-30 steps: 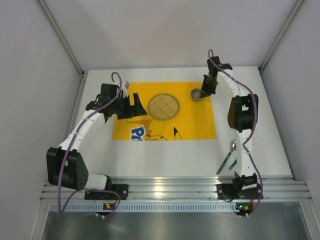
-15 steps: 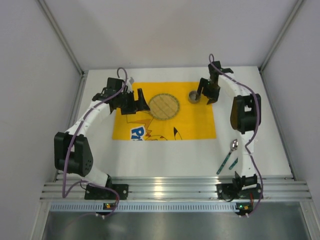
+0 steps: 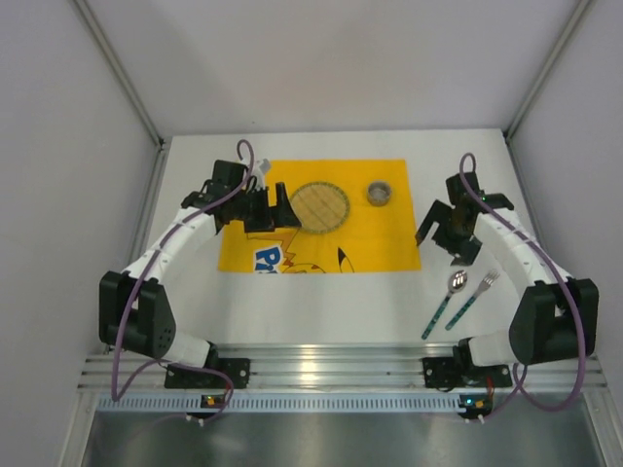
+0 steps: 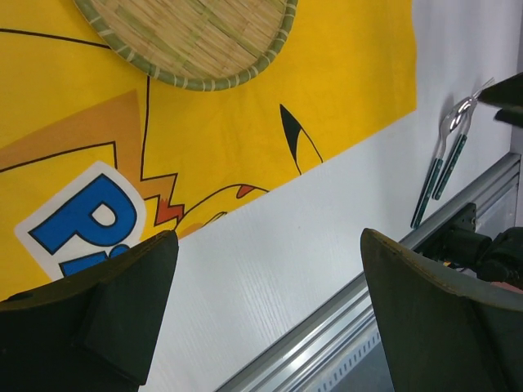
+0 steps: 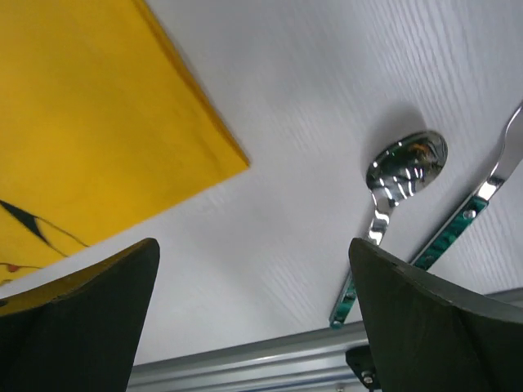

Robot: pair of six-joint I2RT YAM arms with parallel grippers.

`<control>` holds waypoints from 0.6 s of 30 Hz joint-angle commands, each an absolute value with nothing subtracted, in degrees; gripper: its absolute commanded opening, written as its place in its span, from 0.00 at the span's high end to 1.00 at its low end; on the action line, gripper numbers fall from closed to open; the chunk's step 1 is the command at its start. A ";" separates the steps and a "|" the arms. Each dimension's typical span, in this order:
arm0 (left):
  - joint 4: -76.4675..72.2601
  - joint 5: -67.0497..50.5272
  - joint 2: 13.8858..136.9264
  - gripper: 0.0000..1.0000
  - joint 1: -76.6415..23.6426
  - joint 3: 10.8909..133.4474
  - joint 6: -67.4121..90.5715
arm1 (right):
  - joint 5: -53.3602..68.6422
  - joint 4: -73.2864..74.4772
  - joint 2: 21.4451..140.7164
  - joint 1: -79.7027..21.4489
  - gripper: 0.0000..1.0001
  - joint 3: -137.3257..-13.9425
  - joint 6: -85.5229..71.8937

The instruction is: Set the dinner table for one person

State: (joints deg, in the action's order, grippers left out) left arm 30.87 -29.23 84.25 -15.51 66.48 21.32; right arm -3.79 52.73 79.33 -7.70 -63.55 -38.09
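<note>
The white dinner table (image 3: 331, 306) carries a yellow cartoon mat (image 3: 389, 243). On the mat lie a round woven plate (image 3: 319, 206) and a small grey cup (image 3: 380, 193). A spoon (image 3: 456, 284) and a fork (image 3: 484, 284) with green handles lie on the bare table right of the mat. My left gripper (image 3: 273, 207) hovers open at the plate's left edge, nothing between its fingers (image 4: 122, 310). My right gripper (image 3: 446, 238) hangs open and empty just off the mat's right edge, above the spoon (image 5: 404, 167) and fork (image 5: 490, 180).
A ribbed aluminium rail (image 3: 331, 370) runs along the table's near edge, with both arm bases on it. White walls close in the left, right and back sides. The mat's corner (image 5: 82, 122) lies left of the right gripper.
The right gripper opened, left the small cup standing on the mat, and swung back toward the near right, over the spoon and fork. The left gripper shifted slightly right toward the plate.
</note>
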 commanded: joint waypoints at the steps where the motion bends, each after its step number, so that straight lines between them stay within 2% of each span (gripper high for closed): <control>1: 28.83 -30.50 80.86 0.02 -15.47 64.34 20.92 | -1.14 53.35 80.16 -7.47 0.00 -56.00 -42.10; 10: 31.45 -30.94 77.17 0.02 -15.47 62.14 19.34 | -2.72 53.88 78.66 -7.47 0.13 -49.49 -44.29; 13: 32.17 -29.18 74.45 0.02 -15.47 60.39 18.90 | -2.90 52.92 78.40 -7.56 0.21 -47.82 -44.91; 18: 33.40 -29.97 72.51 0.02 -15.47 59.24 19.25 | -2.55 51.59 77.08 -7.65 0.24 -44.48 -46.76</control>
State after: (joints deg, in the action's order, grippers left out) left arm 32.14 -29.58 74.46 -15.51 60.14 20.01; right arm -2.48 53.04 79.48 -7.70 -45.30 -44.66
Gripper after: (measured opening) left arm 0.983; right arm 0.763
